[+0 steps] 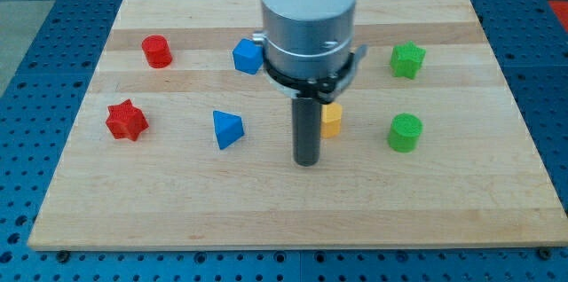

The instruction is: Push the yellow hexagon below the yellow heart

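Note:
My tip (306, 161) rests on the board just below and to the left of a yellow block (332, 121), which is partly hidden behind the rod; its shape cannot be made out for certain. No second yellow block shows; the arm's body (308, 16) covers the middle of the board's top part and may hide it.
On the wooden board (177, 211): a red cylinder (156, 50) and a red star (126, 120) at the left, a blue cube-like block (248, 55) and a blue triangular block (227, 129) left of centre, a green star (407, 59) and a green cylinder (405, 132) at the right.

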Tool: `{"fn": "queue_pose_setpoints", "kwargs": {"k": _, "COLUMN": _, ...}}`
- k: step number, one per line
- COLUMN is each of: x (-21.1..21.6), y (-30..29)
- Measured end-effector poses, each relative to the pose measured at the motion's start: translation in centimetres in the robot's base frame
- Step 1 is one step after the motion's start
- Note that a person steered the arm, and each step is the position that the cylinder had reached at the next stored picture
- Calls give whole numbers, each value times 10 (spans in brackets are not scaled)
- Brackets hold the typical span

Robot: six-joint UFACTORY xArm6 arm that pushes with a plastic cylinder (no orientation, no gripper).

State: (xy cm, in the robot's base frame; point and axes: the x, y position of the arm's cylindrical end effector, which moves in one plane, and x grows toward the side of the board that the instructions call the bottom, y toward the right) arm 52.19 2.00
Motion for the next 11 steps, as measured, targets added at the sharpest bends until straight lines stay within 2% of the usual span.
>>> {"fn": "queue_pose_setpoints", "kwargs": {"k": 1, "x": -39, "y": 27}}
{"fn": "queue_pose_setpoints", "kwargs": {"k": 2, "x": -88, "y": 17}}
{"fn": "queue_pose_setpoints", "kwargs": {"k": 5, "x": -95, "y": 7}}
{"fn": "queue_pose_setpoints", "kwargs": {"k": 6, "x": -83, "y": 20}}
{"fn": "queue_pose_setpoints", "kwargs": {"k": 8, "x": -94, "y": 155}}
{"fn": "queue_pose_setpoints", "kwargs": {"k": 9, "x": -132, "y": 209}}
{"fn": "queue_pose_setpoints", "kwargs": {"k": 10, "x": -151, "y": 198}}
{"fn": "queue_pose_setpoints", "kwargs": {"k": 11, "x": -151, "y": 169}}
